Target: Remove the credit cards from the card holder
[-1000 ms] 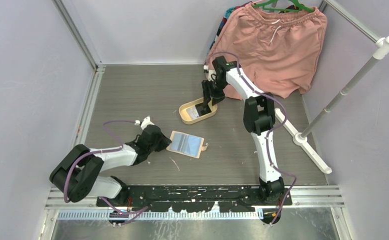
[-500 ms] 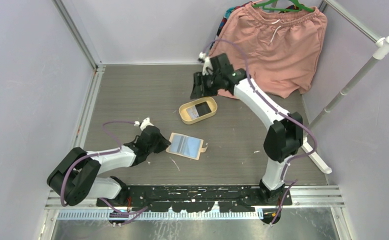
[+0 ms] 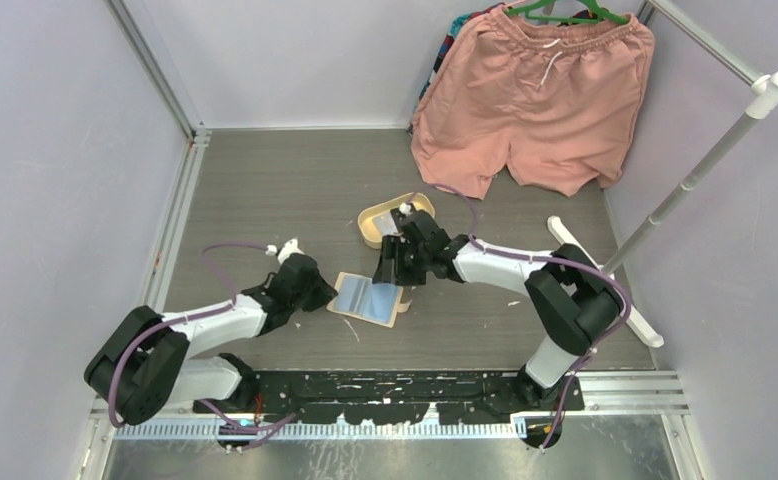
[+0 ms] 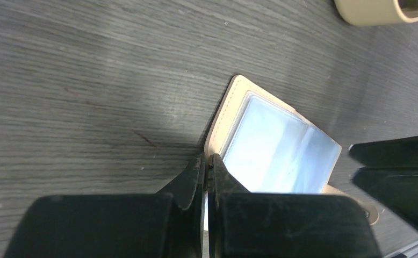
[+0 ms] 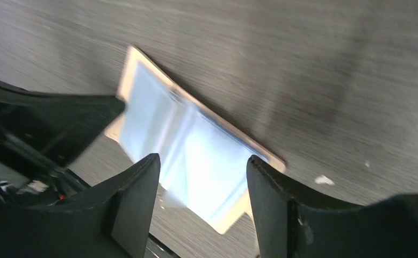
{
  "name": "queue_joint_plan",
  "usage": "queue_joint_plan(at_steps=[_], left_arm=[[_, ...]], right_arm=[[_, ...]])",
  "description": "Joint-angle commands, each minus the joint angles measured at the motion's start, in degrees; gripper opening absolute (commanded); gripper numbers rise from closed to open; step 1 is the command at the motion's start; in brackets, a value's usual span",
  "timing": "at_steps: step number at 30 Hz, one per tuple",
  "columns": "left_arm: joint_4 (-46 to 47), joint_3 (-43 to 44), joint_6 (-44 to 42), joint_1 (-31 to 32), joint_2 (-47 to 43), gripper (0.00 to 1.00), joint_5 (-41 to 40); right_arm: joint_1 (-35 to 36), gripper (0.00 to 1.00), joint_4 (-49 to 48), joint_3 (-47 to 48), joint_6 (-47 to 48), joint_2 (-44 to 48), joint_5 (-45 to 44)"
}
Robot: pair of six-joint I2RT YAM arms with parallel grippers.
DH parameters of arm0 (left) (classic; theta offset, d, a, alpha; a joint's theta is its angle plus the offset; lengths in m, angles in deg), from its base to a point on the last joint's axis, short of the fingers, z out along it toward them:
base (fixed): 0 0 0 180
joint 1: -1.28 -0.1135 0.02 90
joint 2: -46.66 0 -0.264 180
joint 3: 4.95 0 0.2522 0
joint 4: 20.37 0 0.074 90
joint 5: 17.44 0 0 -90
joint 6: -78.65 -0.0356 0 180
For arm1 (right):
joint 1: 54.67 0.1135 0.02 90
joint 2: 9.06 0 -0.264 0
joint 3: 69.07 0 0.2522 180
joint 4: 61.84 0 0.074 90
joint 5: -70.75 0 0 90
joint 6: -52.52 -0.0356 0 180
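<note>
Card holder (image 3: 369,296) lies open on table (image 3: 265,190), pale pockets up. Left gripper (image 4: 208,164) closed, tips pinning its edge. Right gripper (image 5: 199,167) wide, empty, above it. Step: reaching in. Next: pinch one card edge, slide it out.

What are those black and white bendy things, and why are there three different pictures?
They are two robot arms bolted to a grey table. One picture looks down from above. The other two come from small cameras on each arm's wrist. On the table lie an open tan card holder with pale blue pockets and a cream oval tray. Pink shorts hang at the back. The left gripper is shut, its tips at the holder's edge. The right gripper is open just above the holder, holding nothing.
</note>
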Motion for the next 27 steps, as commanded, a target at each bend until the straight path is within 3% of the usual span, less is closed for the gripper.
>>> queue_joint_plan(at_steps=[1, 4, 5, 8, 12, 20, 27], left_arm=[[-10.11, -0.25, -3.37, 0.25, -1.64, 0.0, -0.16], [-10.36, 0.1, -2.89, 0.28, -2.83, 0.02, -0.03], [-10.46, 0.06, -2.66, 0.22, -3.24, 0.07, 0.08], [-11.21, -0.19, -2.43, 0.26, -4.8, 0.19, 0.03], [-12.04, -1.43, -2.42, 0.21, -8.22, 0.26, -0.12], [-12.36, -5.59, -1.08, 0.26, -13.84, 0.28, 0.41], [-9.55, -9.68, 0.8, 0.26, -16.58, 0.24, 1.81]], right_arm=[[3.71, 0.69, -1.88, 7.42, -0.43, 2.58, -9.38], [8.28, 0.77, 8.35, 16.3, 3.91, -0.98, -20.99], [9.4, 0.77, 11.18, 19.02, 4.6, -2.58, -23.51], [11.67, 0.78, 16.21, 25.13, 5.06, -6.25, -28.37], [14.0, 0.78, 22.04, 32.04, 4.45, -10.64, -31.97], [16.99, 0.78, 29.19, 41.88, 2.99, -19.46, -34.14], [17.97, 0.77, 30.62, 44.39, 1.81, -22.39, -33.23]])
